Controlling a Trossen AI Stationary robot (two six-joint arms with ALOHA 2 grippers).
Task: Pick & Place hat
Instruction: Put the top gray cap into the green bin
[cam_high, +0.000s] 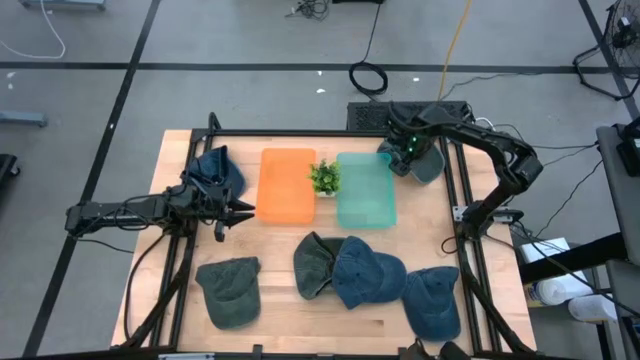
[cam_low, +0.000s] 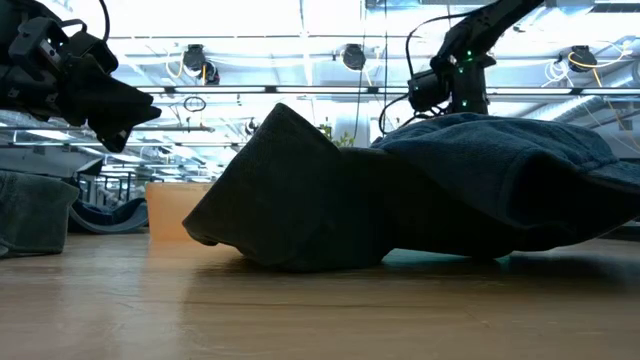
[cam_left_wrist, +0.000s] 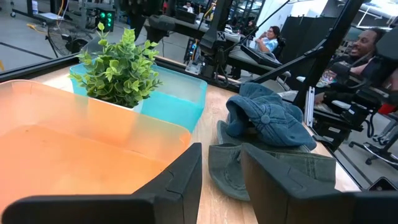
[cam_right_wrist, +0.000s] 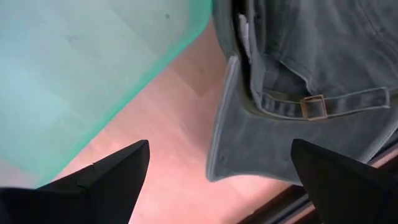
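The right gripper (cam_high: 407, 152) hangs over the far right part of the table (cam_high: 180, 180), its fingers (cam_right_wrist: 106, 180) spread wide apart with nothing between them, pointing down at a grey-green hat (cam_right_wrist: 298, 93) that lies just past the right edge of the teal tray (cam_high: 365, 190). In the right wrist view the hat's brim and its strap with a metal buckle (cam_right_wrist: 313, 107) sit between the two fingertips, and bare wood shows between the hat and the tray's rim. The right arm reaches in from the table's right side, elbow bent high and out to the right, forearm stretched toward the far corner. The left gripper (cam_high: 232, 210) hangs well above the table at the left side, just beside the near left corner of the orange tray (cam_high: 286, 186), its fingers (cam_left_wrist: 180, 180) a little apart and holding nothing. The left arm is stretched almost flat above the table from the left edge, with a dark blue hat (cam_high: 215, 170) just beyond its wrist on the far side. A small green plant (cam_high: 323, 177) stands between the two trays. Along the near side lie four more hats: a green hat (cam_high: 231, 290) at the left, a dark green hat (cam_high: 312, 265) and a blue hat (cam_high: 368, 272) overlapping in the middle, and another blue hat (cam_high: 433, 300) at the right.
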